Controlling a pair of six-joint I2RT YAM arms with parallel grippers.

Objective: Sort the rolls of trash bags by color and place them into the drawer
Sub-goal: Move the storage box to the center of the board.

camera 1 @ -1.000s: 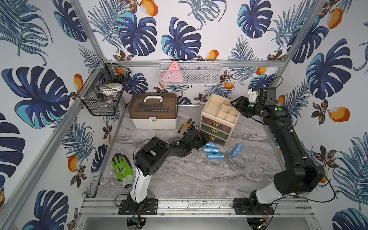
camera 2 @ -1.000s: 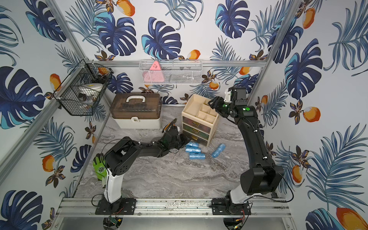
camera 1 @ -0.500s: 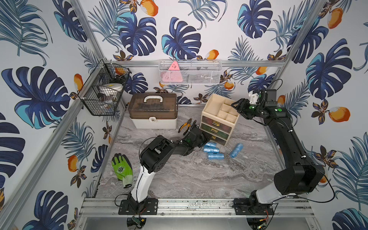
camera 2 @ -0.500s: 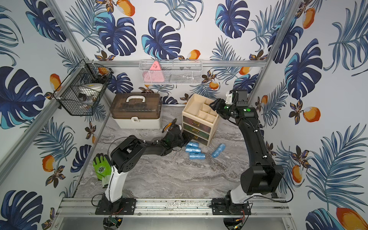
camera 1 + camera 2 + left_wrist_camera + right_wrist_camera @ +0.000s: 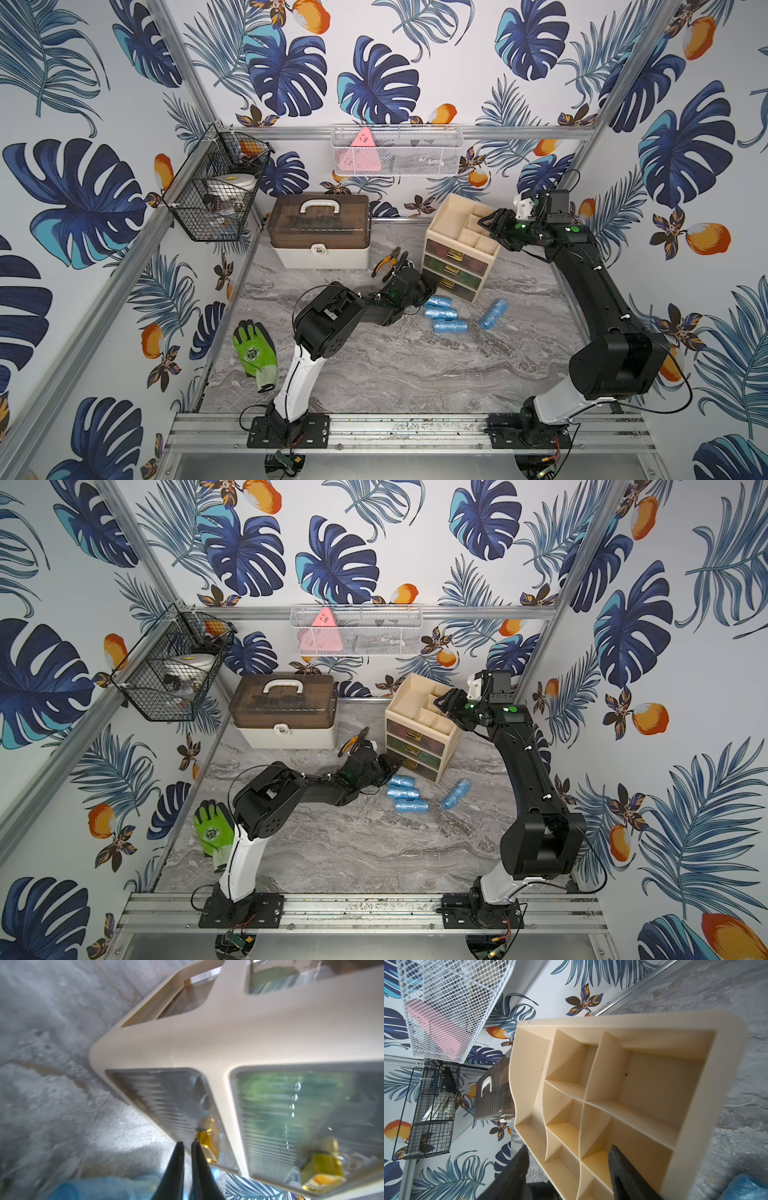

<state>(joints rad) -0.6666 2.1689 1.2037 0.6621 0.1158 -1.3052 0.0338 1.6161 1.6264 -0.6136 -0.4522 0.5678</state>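
Nearby, left claw [image 5: 187, 1144] together beside gold handle [image 5: 207, 1147], blue rolls [image 5: 441, 313] near; right claw [image 5: 568, 1150] apart over organizer [image 5: 720, 1064].

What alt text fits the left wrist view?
Blurred close-up: the left hand, its two black fingers almost together, tips beside the gold handle of the lowest drawer in the cream drawer unit. The next drawer shows green through its ribbed clear front; a blue roll and grey marble tabletop fill the rest.
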